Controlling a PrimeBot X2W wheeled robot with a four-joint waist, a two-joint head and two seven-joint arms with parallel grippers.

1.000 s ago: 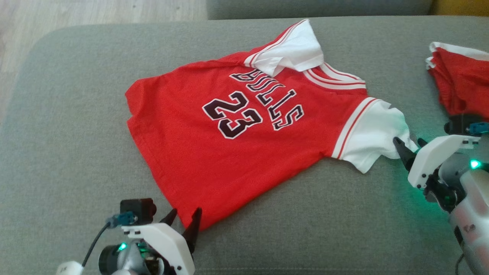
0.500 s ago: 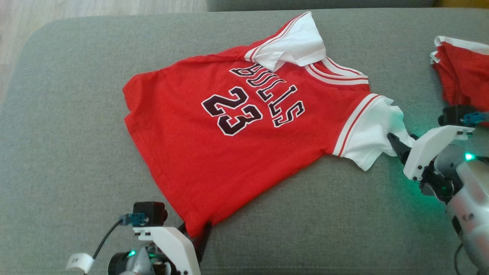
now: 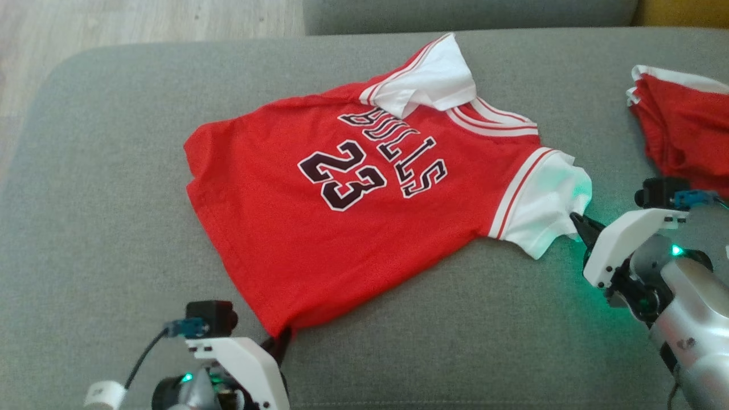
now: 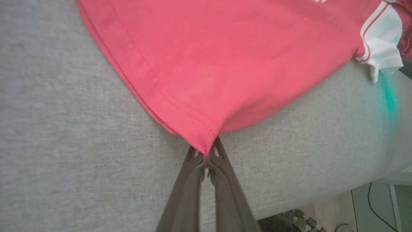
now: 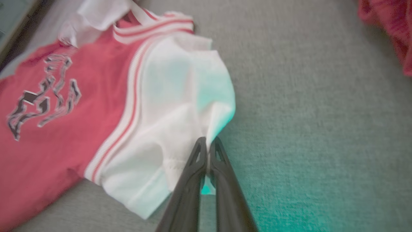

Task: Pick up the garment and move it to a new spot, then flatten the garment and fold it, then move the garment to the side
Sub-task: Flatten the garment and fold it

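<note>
Clothing on the grey cushion [image 3: 102,171] comes to 2 red pieces. 1 is the garment [image 3: 273,228], a red jersey spread face up near the middle, printed with the word BULLS and the number 23. It has 2 white sleeves trimmed in red and white stripes. The far sleeve [image 3: 433,80] is flipped over toward the chest, and the near sleeve [image 3: 547,199] lies out toward the robot's right. The other red piece [image 3: 683,125], bunched and with a white edge, lies at the right edge of the head view, well apart from the garment. 2 end effectors are in play, 1 per arm. The left end effector [image 4: 206,158] has its 2 dark fingers closed together on the garment's bottom hem corner, with the red point of cloth pinched between the tips. The right end effector [image 5: 208,143] is likewise closed, its 2 fingers nipping the outer edge of the near sleeve, which puckers at the grip. Green light from the right arm tints that sleeve and the cushion beside it. Pale wooden floor [image 3: 142,23] shows beyond the cushion's far left corner.
</note>
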